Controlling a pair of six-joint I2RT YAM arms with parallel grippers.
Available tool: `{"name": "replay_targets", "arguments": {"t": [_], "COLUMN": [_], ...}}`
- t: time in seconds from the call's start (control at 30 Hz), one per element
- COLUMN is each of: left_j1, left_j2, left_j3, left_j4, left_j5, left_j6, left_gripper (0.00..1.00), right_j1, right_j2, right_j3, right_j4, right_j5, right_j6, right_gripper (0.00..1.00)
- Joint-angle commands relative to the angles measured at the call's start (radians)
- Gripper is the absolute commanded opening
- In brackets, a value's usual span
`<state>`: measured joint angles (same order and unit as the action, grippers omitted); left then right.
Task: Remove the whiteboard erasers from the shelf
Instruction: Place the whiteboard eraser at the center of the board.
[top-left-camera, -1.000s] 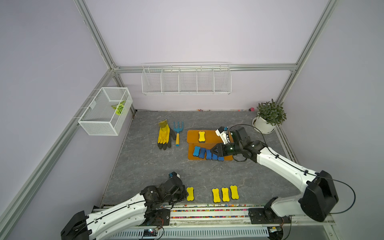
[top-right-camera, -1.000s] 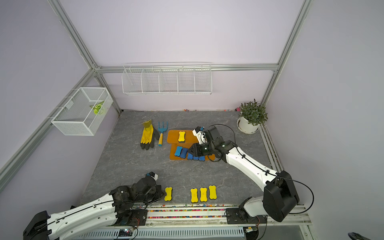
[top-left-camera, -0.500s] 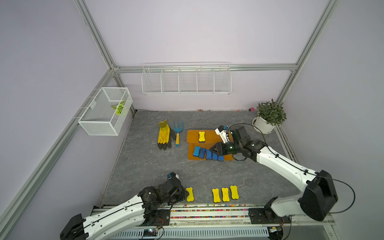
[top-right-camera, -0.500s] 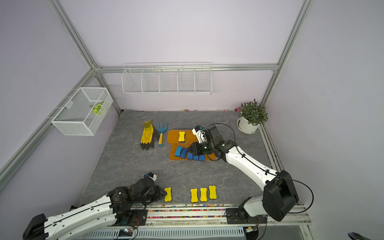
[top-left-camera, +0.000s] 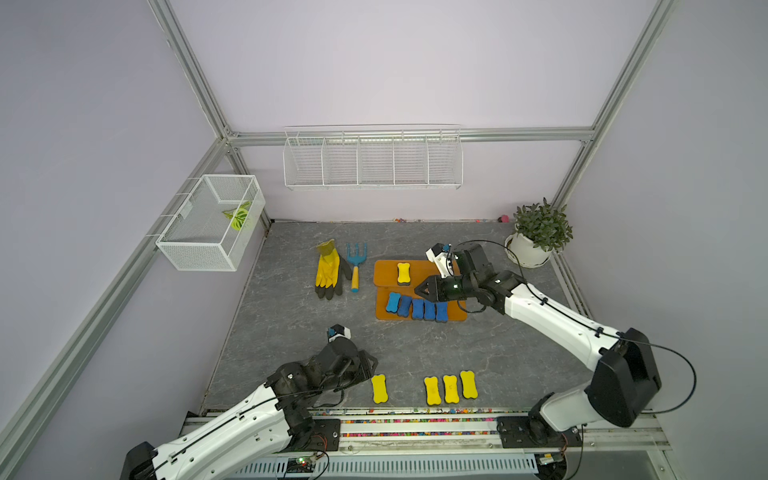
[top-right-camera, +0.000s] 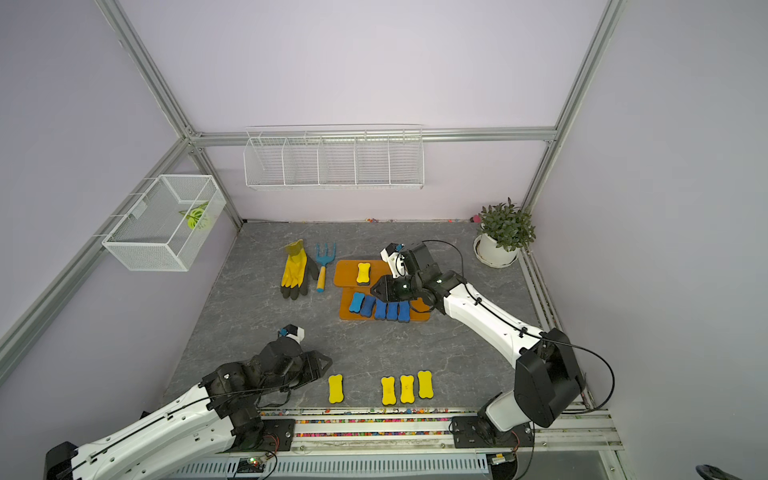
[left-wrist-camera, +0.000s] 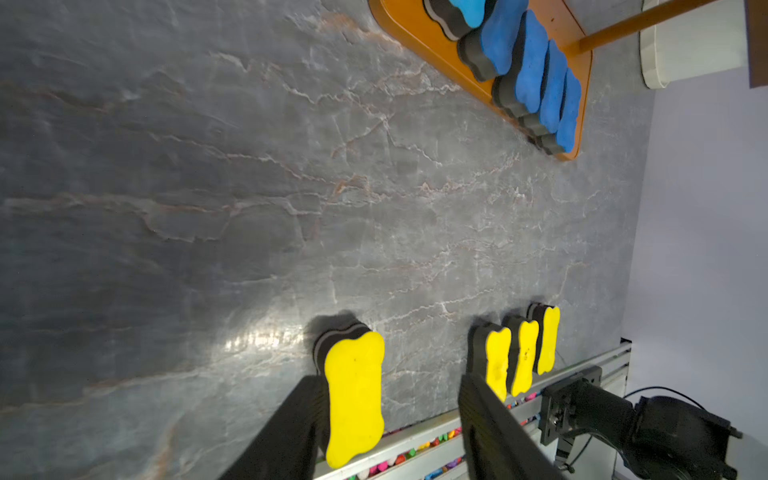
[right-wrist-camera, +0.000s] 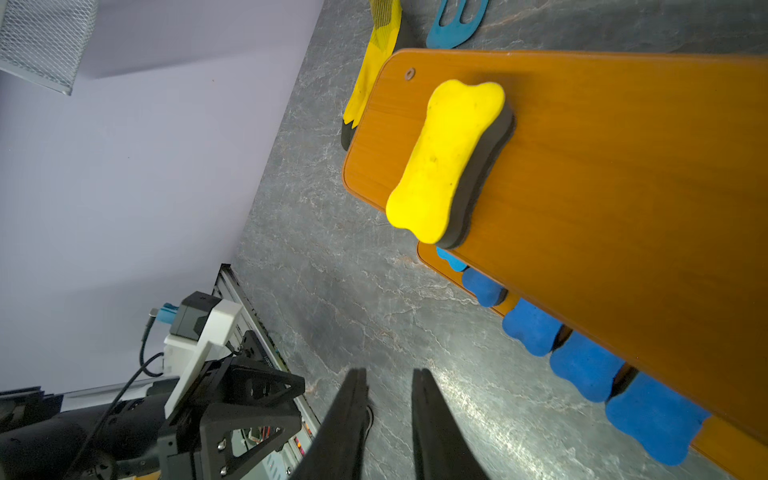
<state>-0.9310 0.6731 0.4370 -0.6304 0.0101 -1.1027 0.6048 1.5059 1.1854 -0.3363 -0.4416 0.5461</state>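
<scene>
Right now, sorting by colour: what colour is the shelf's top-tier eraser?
Yellow eraser, dark underside; clearest in the right wrist view.

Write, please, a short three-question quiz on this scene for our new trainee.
1. How many yellow erasers lie on the table, off the shelf? A) two B) four C) five
2. True or false: all five blue erasers sit on the shelf's lower tier.
3. What lies between the open fingers of the left end effector?

Key: 1 B. 2 true. 3 one of the yellow erasers, resting on the table.
</scene>
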Motion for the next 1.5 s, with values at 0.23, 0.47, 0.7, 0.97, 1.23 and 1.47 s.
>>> {"name": "replay_targets", "arguments": {"t": [0.23,0.47,0.7,0.97,1.23,1.47], "left_j1": [0.006,0.006,0.006,0.006,0.006,0.006], "left_j2": [0.017,0.13,0.169,0.19,0.206,0.181], "left_j3": [-0.079,-0.086,-0.087,-0.087,-0.083,-0.044], "left_j4": [0.082,0.172,0.198,0.216,0.23,0.184], "left_j5": [0.168,0.2,0.203,0.203,0.208,0.182], "left_j6": [0.047,0.071,0.078,0.085,0.095,0.109], "left_gripper": [0.66,0.66,0.66,0.66,0.66,0.66], "right_j1": [0.01,0.01,0.01,0.01,0.011,0.01], "right_j2": [0.039,0.037,0.037,0.042,0.042,0.046], "right_j3": [0.034,0.027,0.023,0.025,0.026,0.03], "right_j4": [0.015,0.009,0.008,0.007,0.004,0.006], "right_j5": [0.009,0.012,0.011,0.009,0.009,0.007], "right_j6": [0.017,0.011,0.008,0.006,0.006,0.011], "right_gripper": [0.26,0.26,0.26,0.26,0.26,0.26]}}
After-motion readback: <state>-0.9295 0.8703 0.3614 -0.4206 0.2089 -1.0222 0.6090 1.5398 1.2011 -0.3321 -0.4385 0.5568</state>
